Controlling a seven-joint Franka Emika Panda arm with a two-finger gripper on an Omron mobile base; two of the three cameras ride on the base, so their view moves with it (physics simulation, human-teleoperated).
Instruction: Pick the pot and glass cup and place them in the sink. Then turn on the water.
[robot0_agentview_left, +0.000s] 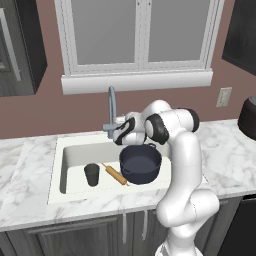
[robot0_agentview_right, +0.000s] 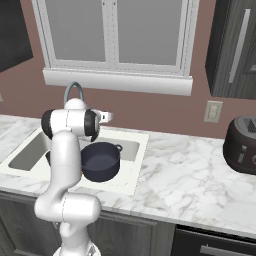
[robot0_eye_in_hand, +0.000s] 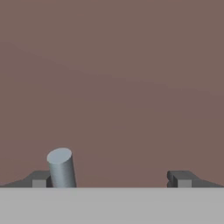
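Note:
The dark navy pot (robot0_agentview_left: 140, 163) stands in the right half of the white sink (robot0_agentview_left: 75, 148), also seen as the pot (robot0_agentview_right: 101, 161) in the right base view. The small dark glass cup (robot0_agentview_left: 91, 174) stands upright in the left half of the basin. The grey gooseneck faucet (robot0_agentview_left: 112, 107) rises at the sink's back rim. My gripper (robot0_agentview_left: 113, 131) is up at the faucet's base, over the back of the basin. In the hand view the gripper (robot0_eye_in_hand: 110, 179) is open, and the grey faucet lever (robot0_eye_in_hand: 61, 168) stands just inside its left fingertip (robot0_eye_in_hand: 39, 179). No water is running.
A wooden rolling pin (robot0_agentview_left: 115, 174) lies in the sink between cup and pot. A dark toaster (robot0_agentview_right: 242, 145) stands on the marble counter (robot0_agentview_right: 185, 180) at the right. The window sill (robot0_agentview_left: 135, 80) juts out above the faucet, with the brown wall (robot0_eye_in_hand: 113, 78) close behind.

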